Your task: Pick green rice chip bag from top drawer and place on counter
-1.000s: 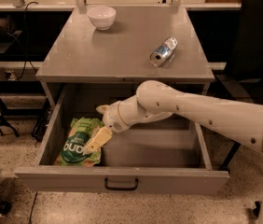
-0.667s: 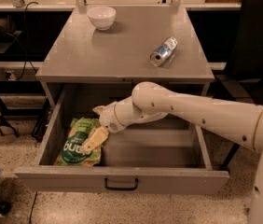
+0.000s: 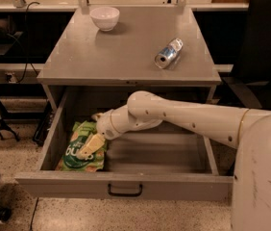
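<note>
The green rice chip bag lies flat in the front left corner of the open top drawer. It is light green with a dark green round patch and white lettering. My gripper reaches down into the drawer from the right and sits right over the bag's right side. Its fingers are spread open; one pale finger rests over the bag and the other points toward the drawer's back. The bag lies flat on the drawer floor. The counter is the grey cabinet top above the drawer.
A white bowl stands at the counter's back left. A silver-blue can lies on its side at the counter's right. The drawer front has a black handle. A dark chair stands to the right.
My gripper has shifted slightly left and lower, closer onto the bag. The bag has not moved.
</note>
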